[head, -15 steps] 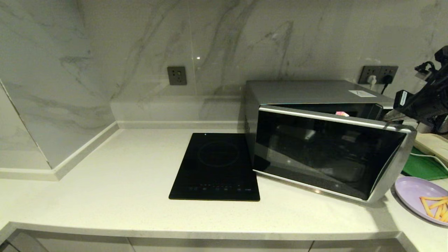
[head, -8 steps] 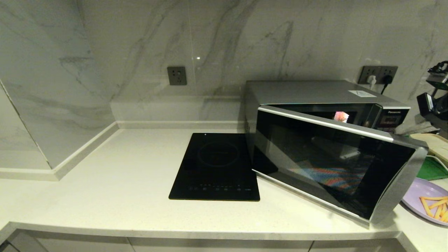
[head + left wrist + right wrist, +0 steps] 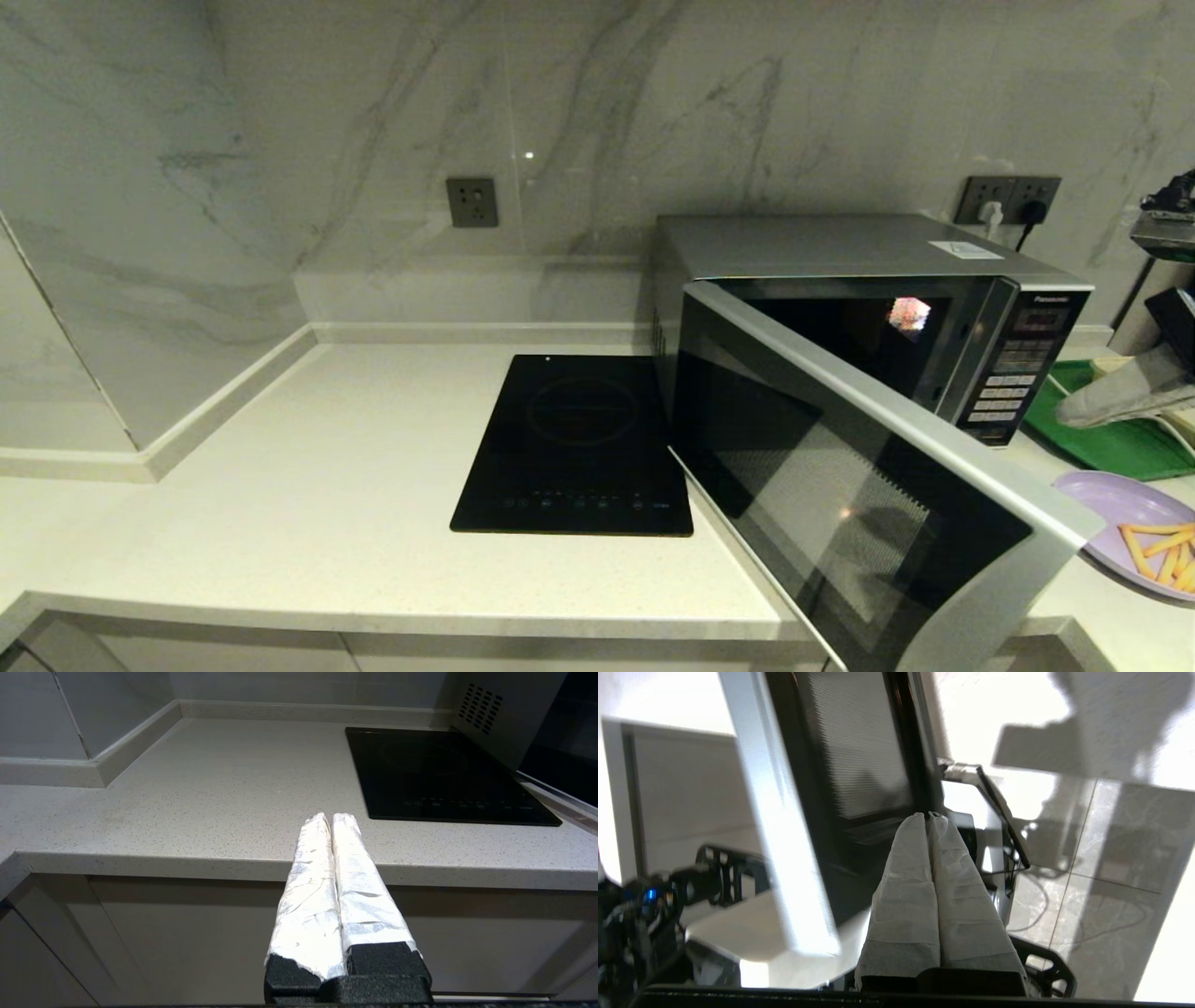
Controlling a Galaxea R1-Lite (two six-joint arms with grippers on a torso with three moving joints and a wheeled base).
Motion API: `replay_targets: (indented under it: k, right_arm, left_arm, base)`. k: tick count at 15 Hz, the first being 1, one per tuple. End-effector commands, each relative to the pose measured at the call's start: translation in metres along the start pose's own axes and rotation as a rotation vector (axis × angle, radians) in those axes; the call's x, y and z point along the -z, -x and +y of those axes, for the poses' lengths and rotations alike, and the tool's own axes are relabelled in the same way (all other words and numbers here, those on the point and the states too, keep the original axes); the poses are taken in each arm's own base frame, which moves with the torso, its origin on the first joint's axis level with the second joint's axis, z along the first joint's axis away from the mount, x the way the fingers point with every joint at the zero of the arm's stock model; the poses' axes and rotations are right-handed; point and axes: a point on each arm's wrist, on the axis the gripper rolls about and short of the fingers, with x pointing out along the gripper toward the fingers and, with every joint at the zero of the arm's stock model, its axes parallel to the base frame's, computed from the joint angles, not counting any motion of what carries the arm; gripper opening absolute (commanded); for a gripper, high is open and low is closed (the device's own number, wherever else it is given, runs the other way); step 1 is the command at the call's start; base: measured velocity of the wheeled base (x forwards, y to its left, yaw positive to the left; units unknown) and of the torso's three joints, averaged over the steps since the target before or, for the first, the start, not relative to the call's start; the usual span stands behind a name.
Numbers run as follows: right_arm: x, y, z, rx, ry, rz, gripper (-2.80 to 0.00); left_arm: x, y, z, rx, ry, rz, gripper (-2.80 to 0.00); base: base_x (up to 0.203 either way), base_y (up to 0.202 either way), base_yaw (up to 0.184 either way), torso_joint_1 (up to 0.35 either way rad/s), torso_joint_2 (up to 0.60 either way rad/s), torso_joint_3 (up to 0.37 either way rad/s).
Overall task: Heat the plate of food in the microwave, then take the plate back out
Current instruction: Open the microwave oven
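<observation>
Microwave [image 3: 868, 280] fills the right half of the head view, its door [image 3: 868, 504] swung well out toward the lower right corner, the dark cavity showing behind it. Door and open cavity lie left of the right gripper [image 3: 1120, 399], which sits at the right edge of the frame over the green tray [image 3: 1120, 446], its wrapped fingers pressed together on nothing and pointing left toward the button panel [image 3: 1013, 373]. Below that gripper, in the lower right corner and partly cut by the frame edge, lies the plate of food [image 3: 1111, 509], flat on the counter [image 3: 327, 485] just beside the door's free edge, its fries [image 3: 1162, 551] running roughly toward the corner. The right arm is far the nearer; the left gripper [image 3: 332, 821] is parked, closed and empty, before the counter edge at the left.

Against the earlier frames, the door stands much wider, the panel is uncovered, and the right gripper sits lower and off the door.
</observation>
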Motion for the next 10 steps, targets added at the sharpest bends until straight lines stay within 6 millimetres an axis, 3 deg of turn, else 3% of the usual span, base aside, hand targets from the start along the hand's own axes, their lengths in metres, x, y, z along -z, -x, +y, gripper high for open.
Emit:
replay_targets:
  k: [1,7,10]
  right_arm:
    - [0.012,0.007,0.009,-0.015,0.025,-0.001,-2.80]
    - [0.014,0.012,0.008,0.060,0.026,-0.025,-2.80]
    - [0.017,0.003,0.022,0.020,0.092,0.021,-2.80]
  left_arm:
    - [0.000,0.000,0.000,-0.002,0.000,0.000,-2.80]
    - [0.000,0.000,0.000,-0.002,0.000,0.000,-2.80]
    - [0.000,0.000,0.000,-0.001,0.000,0.000,-2.80]
  base:
    - [0.000,0.000,0.000,0.000,0.00,0.000]
    - [0.000,0.000,0.000,0.000,0.00,0.000]
    - [0.000,0.000,0.000,0.000,0.00,0.000]
